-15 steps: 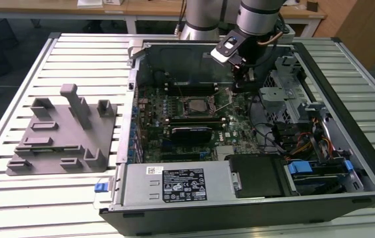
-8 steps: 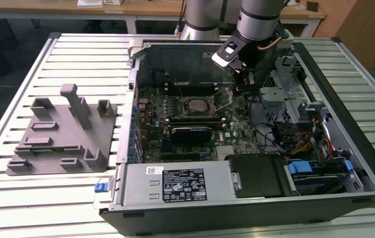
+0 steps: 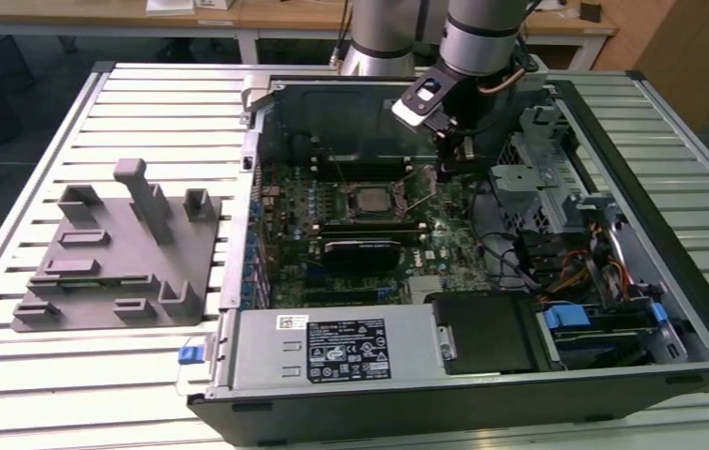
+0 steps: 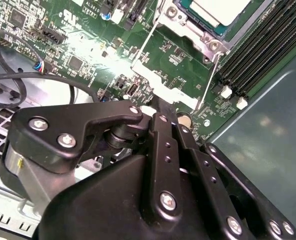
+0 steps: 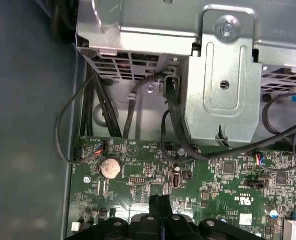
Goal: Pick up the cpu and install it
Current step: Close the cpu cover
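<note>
While in its socket, the cpu: pale silvery square; darker rim

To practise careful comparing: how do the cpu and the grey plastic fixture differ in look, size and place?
The cpu is small, flat, square, pale metal-topped; the grey plastic fixture is much larger, with upright posts. The cpu sits on the motherboard inside the case; the fixture lies on the slatted table outside it. Both lie level.
</note>
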You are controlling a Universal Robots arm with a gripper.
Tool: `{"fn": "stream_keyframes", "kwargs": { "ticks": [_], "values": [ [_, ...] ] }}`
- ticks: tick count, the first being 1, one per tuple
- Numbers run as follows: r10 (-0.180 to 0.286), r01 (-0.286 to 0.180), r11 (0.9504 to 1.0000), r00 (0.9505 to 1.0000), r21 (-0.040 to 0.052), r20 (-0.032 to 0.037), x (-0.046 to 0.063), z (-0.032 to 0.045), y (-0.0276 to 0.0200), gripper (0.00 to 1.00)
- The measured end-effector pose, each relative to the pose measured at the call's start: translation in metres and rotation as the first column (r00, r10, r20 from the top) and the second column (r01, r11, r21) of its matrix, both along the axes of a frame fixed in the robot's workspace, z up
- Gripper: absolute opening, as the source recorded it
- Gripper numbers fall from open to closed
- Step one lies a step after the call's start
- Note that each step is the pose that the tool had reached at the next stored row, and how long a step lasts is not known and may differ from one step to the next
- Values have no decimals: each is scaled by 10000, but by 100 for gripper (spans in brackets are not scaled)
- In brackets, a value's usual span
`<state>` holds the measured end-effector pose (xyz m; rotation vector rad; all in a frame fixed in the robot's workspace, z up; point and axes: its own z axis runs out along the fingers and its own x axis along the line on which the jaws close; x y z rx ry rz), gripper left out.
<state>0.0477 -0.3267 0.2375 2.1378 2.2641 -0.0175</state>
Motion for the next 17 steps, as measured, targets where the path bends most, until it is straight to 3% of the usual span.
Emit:
{"fn": "stream_keyframes", "kwargs": {
  "ticks": [17],
  "values": [
    [-3,3,10000,10000,7,-1,-63,30,-2,11]
  ]
}}
